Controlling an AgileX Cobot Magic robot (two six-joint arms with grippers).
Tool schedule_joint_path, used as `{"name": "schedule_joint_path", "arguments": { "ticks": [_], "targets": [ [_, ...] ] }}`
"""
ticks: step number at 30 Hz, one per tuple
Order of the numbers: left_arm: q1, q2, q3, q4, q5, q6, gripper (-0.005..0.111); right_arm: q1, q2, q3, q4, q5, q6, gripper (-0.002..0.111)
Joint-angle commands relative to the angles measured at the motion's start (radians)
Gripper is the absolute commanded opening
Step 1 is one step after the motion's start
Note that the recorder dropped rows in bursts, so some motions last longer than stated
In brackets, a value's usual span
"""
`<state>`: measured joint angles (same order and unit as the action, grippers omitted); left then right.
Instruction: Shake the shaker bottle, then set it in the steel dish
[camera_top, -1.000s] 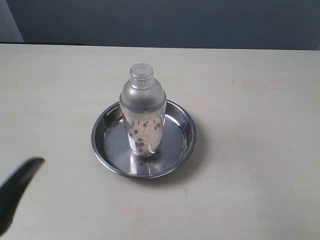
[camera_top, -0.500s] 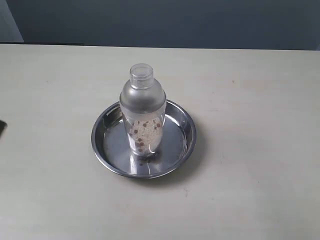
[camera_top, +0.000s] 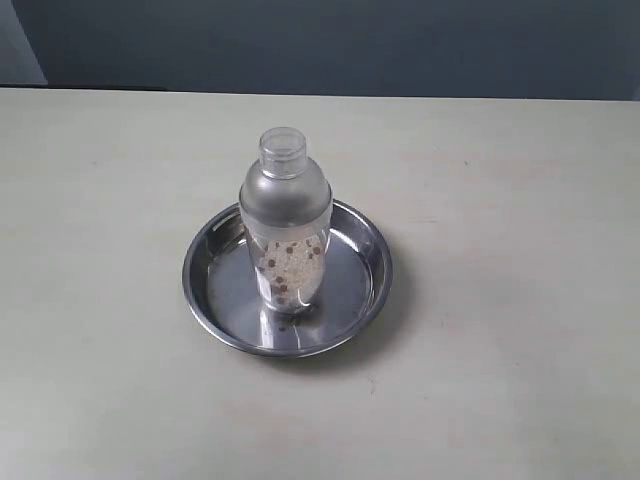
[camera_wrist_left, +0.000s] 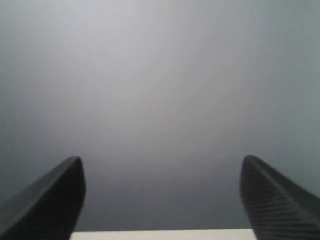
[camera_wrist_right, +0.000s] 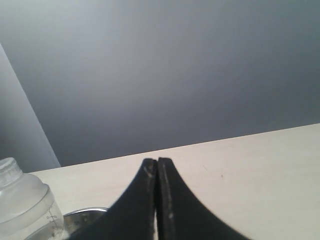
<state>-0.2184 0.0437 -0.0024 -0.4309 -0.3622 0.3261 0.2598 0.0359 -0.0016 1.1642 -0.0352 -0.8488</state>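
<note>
There's the shaker bottle (camera_top: 285, 225), upright mid-pan in the steel dish (camera_top: 215, 290), well in from the table (camera_top: 500, 300) far edge: job looks done! The left fingers (camera_wrist_left: 272, 200) gape wide, gripping nothing (a let-go posture, I'd say); the right fingers (camera_wrist_right: 157, 190) are pressed together, empty.

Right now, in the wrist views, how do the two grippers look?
The left gripper has black, tapered fingers with rounded tips; one shows a fine ribbed texture. The right gripper has black fingers with curved outer edges and narrow tips, lightly scuffed. No cables or markings show.
</note>
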Motion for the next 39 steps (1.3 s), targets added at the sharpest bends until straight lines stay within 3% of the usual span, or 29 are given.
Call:
{"name": "schedule_joint_path", "arguments": {
  "ticks": [1, 4, 5, 9, 12, 19, 21, 23, 28, 30, 32, 33, 34, 35, 36, 37, 39],
  "targets": [
    [0.009, -0.005, 0.002, -0.288, -0.034, 0.255, 0.039, -0.001, -0.004, 0.002, 0.001, 0.001, -0.004, -0.001],
    [0.009, -0.005, 0.002, -0.369, -0.061, 0.368, 0.005, -0.001, -0.004, 0.002, 0.001, 0.001, -0.004, -0.001],
    [0.009, -0.005, 0.002, -0.374, -0.061, 0.415, 0.001, -0.001, -0.004, 0.002, 0.001, 0.001, -0.004, -0.001],
    [0.009, -0.005, 0.002, -0.468, 0.051, 0.622, 0.0, -0.001, -0.004, 0.002, 0.001, 0.001, -0.004, -0.001],
    [0.009, -0.005, 0.002, -0.599, 0.172, 0.898, 0.0, -0.001, -0.004, 0.002, 0.001, 0.001, -0.004, -0.001],
    [0.011, -0.028, 0.002, -0.984, 0.183, 1.128, 0.0, -0.001, -0.004, 0.002, 0.001, 0.001, -0.004, -0.001],
    [0.039, -0.034, 0.002, -1.064, 0.21, 1.228, 0.0, -0.001, -0.004, 0.002, 0.001, 0.001, -0.004, -0.001],
    [0.048, -0.032, 0.002, -1.082, 0.222, 1.307, 0.0, -0.001, -0.004, 0.002, 0.001, -0.004, -0.004, -0.001],
    [0.048, -0.03, 0.002, -1.06, 0.204, 1.306, 0.0, -0.001, -0.004, 0.002, 0.001, -0.001, -0.004, -0.001],
    [0.053, -0.03, 0.002, -0.971, 0.22, 1.247, 0.0, -0.001, -0.004, 0.002, 0.001, -0.001, -0.004, -0.001],
    [0.059, -0.03, 0.002, -0.723, 0.225, 0.937, 0.0, -0.001, -0.004, 0.002, 0.001, 0.003, -0.004, -0.001],
    [0.059, -0.03, 0.002, -0.413, 0.223, 0.62, 0.0, -0.001, -0.004, 0.002, 0.001, -0.003, -0.004, -0.001],
    [0.059, -0.03, 0.002, -0.248, 0.21, 0.451, 0.0, -0.001, -0.004, 0.002, 0.001, -0.006, -0.004, -0.001],
    [0.059, -0.03, 0.002, 0.104, 0.224, 0.137, 0.0, -0.001, -0.004, 0.002, 0.001, 0.001, -0.004, -0.001],
    [0.059, -0.03, 0.002, 0.2, 0.262, 0.045, 0.0, -0.001, -0.004, 0.002, 0.001, 0.001, -0.004, -0.001],
    [0.059, -0.03, 0.002, 0.386, 0.389, -0.081, 0.0, -0.001, -0.004, 0.002, 0.001, 0.001, -0.004, -0.001],
    [0.071, -0.034, 0.002, 0.546, 0.51, -0.161, 0.0, -0.001, -0.004, 0.002, 0.001, -0.001, -0.004, -0.001]
  ]
}}
